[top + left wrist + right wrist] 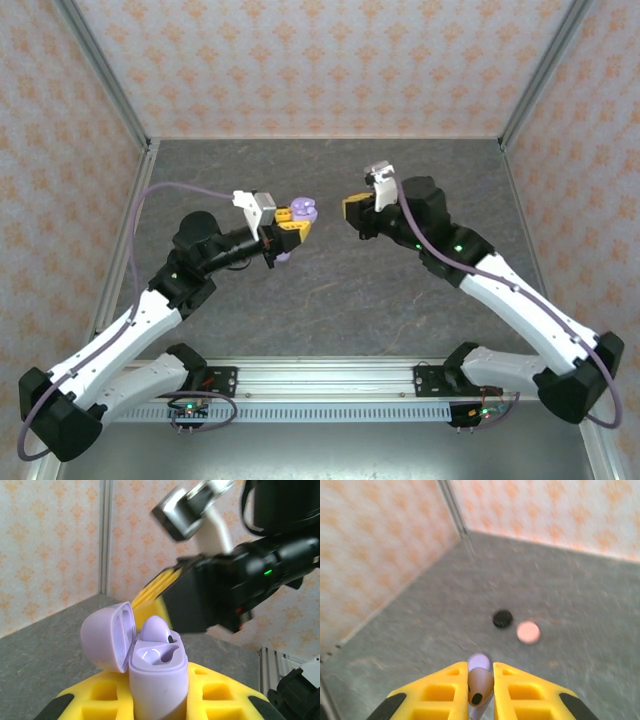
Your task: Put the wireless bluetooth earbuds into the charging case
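Grey table, black disc, pink disc

charging case in left end effector, first earbud inside it, second earbud in right end effector

Grey stone-patterned tabletop lies free between the arms; a narrow gap parts the open lilac plastic charging case in the left gripper from the right gripper's small earbud; a black round disc and pink round disc occupy the table.

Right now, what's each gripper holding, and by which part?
Left gripper: open lilac plastic charging case, by its lower body. Right gripper: small lilac earbud, pinched around its middle.
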You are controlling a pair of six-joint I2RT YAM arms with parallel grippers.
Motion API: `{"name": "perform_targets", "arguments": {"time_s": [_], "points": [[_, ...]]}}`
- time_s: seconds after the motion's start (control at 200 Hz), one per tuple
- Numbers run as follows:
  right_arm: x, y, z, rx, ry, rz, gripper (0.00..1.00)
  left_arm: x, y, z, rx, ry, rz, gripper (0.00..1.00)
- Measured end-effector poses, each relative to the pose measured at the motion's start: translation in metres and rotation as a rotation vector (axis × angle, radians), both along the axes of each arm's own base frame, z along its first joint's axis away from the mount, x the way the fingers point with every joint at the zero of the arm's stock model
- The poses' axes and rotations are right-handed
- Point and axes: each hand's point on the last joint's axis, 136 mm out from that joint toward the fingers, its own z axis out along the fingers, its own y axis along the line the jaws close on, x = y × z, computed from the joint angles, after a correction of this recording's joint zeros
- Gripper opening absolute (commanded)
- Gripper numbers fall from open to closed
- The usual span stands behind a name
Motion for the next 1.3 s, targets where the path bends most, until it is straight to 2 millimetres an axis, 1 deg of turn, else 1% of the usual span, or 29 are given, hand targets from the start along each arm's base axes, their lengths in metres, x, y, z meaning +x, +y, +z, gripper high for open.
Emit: {"name": "perform_targets", "arguments": {"time_s": [0.09,0.155,0.22,0.3,0.41,0.54,0.691,0.866,0.976,1.296], "points": [[-0.013,0.003,0.033,0.081,-0.085,0.062,0.15,0.003,-0.003,-0.001,-0.01,0.012,-0.007,0.02],[-0.022,0.005,0.049,0.121,-0.13,0.103,0.15,0.004,-0.006,-0.002,-0.016,0.017,-0.018,0.02],[-0.032,0.011,0.06,0.143,-0.168,0.147,0.15,0.005,-0.007,-0.002,-0.025,0.022,-0.025,0.02],[-0.044,0.021,0.066,0.153,-0.199,0.21,0.15,0.007,-0.009,-0.003,-0.029,0.027,-0.03,0.02],[-0.057,0.033,0.07,0.155,-0.228,0.277,0.15,0.007,-0.012,-0.004,-0.032,0.035,-0.038,0.02],[-0.062,0.043,0.068,0.136,-0.251,0.315,0.15,0.005,-0.014,-0.004,-0.035,0.04,-0.049,0.02],[-0.057,0.055,0.065,0.104,-0.266,0.335,0.15,0.004,-0.015,-0.005,-0.037,0.043,-0.059,0.02],[-0.051,0.061,0.062,0.073,-0.28,0.342,0.15,0.005,-0.017,-0.008,-0.032,0.052,-0.062,0.02],[-0.049,0.063,0.062,0.061,-0.288,0.345,0.15,0.005,-0.017,-0.008,-0.031,0.053,-0.062,0.02],[-0.044,0.064,0.05,0.024,-0.269,0.334,0.15,0.005,-0.017,-0.009,-0.03,0.054,-0.062,0.02]]}}
